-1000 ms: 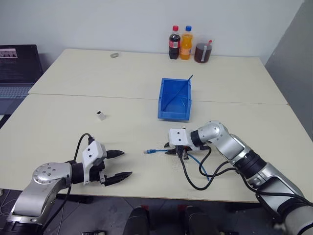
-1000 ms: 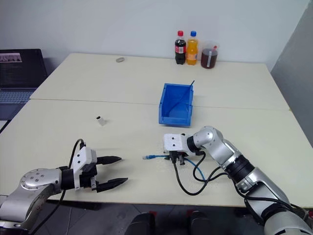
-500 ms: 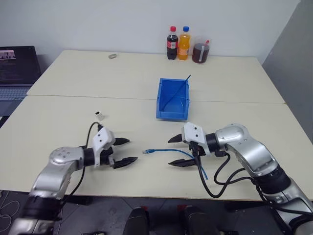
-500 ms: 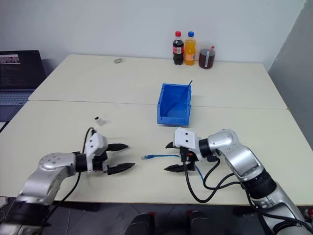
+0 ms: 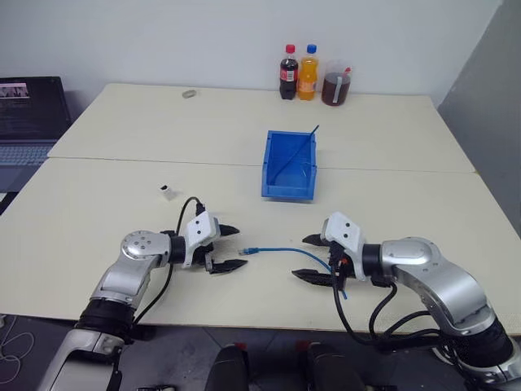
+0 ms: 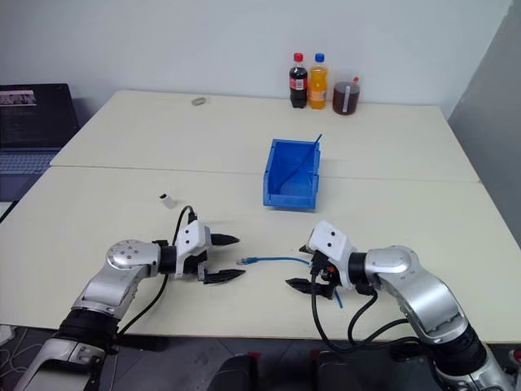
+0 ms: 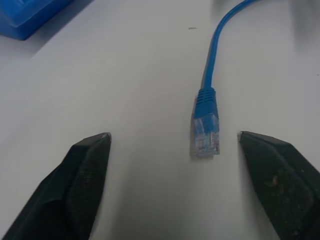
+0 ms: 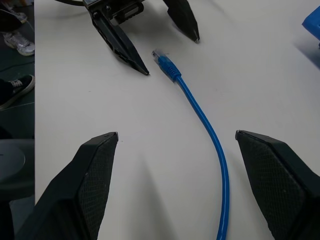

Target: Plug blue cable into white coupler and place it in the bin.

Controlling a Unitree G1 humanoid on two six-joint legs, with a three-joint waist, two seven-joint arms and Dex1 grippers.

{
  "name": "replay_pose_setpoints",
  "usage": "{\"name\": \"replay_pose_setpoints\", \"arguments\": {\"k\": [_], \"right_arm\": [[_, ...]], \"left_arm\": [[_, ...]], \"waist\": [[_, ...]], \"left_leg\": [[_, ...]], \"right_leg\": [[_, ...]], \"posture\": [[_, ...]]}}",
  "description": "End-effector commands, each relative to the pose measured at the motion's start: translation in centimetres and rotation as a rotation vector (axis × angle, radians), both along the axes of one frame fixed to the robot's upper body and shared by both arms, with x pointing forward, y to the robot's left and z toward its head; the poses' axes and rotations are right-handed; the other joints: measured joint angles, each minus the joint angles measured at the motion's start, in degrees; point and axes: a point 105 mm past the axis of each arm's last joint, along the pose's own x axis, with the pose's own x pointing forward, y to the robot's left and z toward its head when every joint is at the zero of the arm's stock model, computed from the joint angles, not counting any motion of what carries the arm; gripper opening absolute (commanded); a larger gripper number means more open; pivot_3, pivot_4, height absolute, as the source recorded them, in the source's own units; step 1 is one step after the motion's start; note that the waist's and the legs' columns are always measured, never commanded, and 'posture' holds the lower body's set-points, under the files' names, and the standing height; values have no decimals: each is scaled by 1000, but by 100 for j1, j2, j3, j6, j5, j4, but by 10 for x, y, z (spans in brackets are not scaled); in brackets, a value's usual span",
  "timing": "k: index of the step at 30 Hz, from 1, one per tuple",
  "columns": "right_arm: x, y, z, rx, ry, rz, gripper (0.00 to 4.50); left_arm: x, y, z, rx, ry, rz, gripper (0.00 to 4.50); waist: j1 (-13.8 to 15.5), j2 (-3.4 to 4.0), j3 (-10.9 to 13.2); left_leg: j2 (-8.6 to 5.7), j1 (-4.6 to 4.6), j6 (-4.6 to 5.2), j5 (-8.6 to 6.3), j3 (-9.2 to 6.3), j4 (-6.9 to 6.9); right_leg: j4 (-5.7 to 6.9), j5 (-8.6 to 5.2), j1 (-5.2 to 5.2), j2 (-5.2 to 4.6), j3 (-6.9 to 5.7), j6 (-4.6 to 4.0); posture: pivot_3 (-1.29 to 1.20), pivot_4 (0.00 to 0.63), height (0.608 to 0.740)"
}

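Observation:
The blue cable lies loose on the table, its clear plug pointing left. My left gripper is open and sits just left of the plug, which lies between its fingers and touches neither. My right gripper is open over the cable's middle stretch, holding nothing. The white coupler stands alone on the table, farther back and to the left of the left gripper. The bin is behind the cable, with a dark-blue strand leaning inside it.
Two bottles and a cup of dark drink stand at the table's far edge. A small grey piece lies far back on the left. A laptop sits off the left side. My own black wires hang near the front edge.
My right gripper has opened, let go of the blue cable and drawn back to the right. My left gripper has moved forward and right until its fingers flank the plug.

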Motion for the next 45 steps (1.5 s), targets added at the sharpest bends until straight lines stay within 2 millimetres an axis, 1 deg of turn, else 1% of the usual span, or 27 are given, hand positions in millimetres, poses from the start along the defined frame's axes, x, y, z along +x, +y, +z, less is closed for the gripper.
{"name": "replay_pose_setpoints", "arguments": {"k": [1, 7, 10, 11, 13, 15, 19, 22, 26, 29, 32, 34, 38, 41, 45], "right_arm": [[2, -4, 15, 7, -80, -15, 4019], [5, -6, 17, 2, -102, -33, 4019], [5, -7, 17, 4, -107, -39, 4019], [6, -8, 18, 5, -112, -43, 4019], [2, -6, 20, -10, -166, 2, 4019], [-3, -2, 22, 17, -175, 23, 4019], [-10, 1, 21, 74, -158, 24, 4019], [-16, 0, 24, 195, -56, -19, 4019], [-20, -3, 25, 341, 94, -110, 4019], [-19, -4, 19, 410, 192, -190, 4019], [-10, 0, 14, 449, 242, -281, 4019], [-5, 7, 20, 501, 246, -298, 4019], [6, 18, 32, 625, 279, -324, 4019], [13, 21, 33, 664, 305, -353, 4019], [17, 25, 36, 712, 335, -355, 4019]], "left_arm": [[-10, -4, -18, 71, 40, -61, 3264], [-17, -6, -24, 77, 61, -87, 2052], [-20, -7, -26, 72, 71, -86, 1229], [-20, -7, -26, 71, 71, -85, 1112], [-21, -7, -27, 74, 66, -85, 580], [-19, -8, -23, 58, 37, -72, 246], [-12, -16, -6, -45, -40, -24, 216], [-8, -27, 14, -154, -101, 16, 202], [-11, -41, 40, -283, -130, 34, 199], [-16, -51, 54, -342, -144, 22, 199], [-17, -59, 66, -378, -163, 18, 198], [-18, -61, 69, -386, -162, 17, 198], [-18, -63, 68, -385, -156, 18, 198], [-17, -63, 69, -388, -157, 18, 198], [-16, -64, 68, -389, -155, 16, 198]], "waist": [[4, 0, -2], [6, 1, -6], [7, 2, -10], [11, 2, -11], [14, 2, -11], [14, 1, -13], [18, 1, -14], [19, -3, -11], [9, -5, -10], [3, -5, -10], [-7, -5, -10], [-26, -4, -10], [-28, -4, -10], [-25, -4, -10], [-14, -4, -10]], "left_leg": [[-1, 0, 0, 0, 0, 0], [-1, 2, 0, 0, 0, 1], [-1, 4, 0, 0, 0, 1], [-1, 4, 0, 0, 0, 1], [-1, 5, 1, 0, -2, 2], [-1, 6, 1, 1, -2, 4], [0, 6, 1, 1, -2, 4], [0, 2, 1, 1, -2, 7], [5, -1, 0, 1, -5, 5], [4, 0, 0, 1, -7, 4], [3, 2, 0, 1, -6, 3], [4, 4, 0, 1, -6, 3], [7, 4, 1, 1, -7, 2], [7, 2, 0, 1, -7, 2], [6, -2, 0, 1, -5, 1]], "right_leg": [[0, 0, 0, -1, 0, 0], [0, 0, 2, -1, 0, 1], [0, 0, 4, -1, 1, 1], [0, 0, 5, -1, 1, 2], [0, 0, 6, -1, -1, 2], [0, 1, 6, -1, 0, 4], [0, 1, 7, -1, 1, 5], [1, 2, 6, -2, 1, 7], [3, 2, 4, 2, 0, 5], [4, 1, 4, 2, 1, 5], [4, 1, 5, 2, 3, 5], [6, 1, 3, 5, 5, 5], [7, 1, 0, 14, 8, 5], [5, 1, -1, 13, 8, 5], [0, 1, -1, 11, 9, 5]], "posture": [[0, 150, 740], [0, 150, 740], [0, 150, 740], [0, 150, 740], [0, 150, 740], [0, 150, 740], [0, 150, 740], [0, 150, 740], [0, 150, 740], [0, 150, 740], [0, 150, 740], [0, 150, 740], [0, 150, 740], [0, 150, 740], [0, 150, 740]]}}
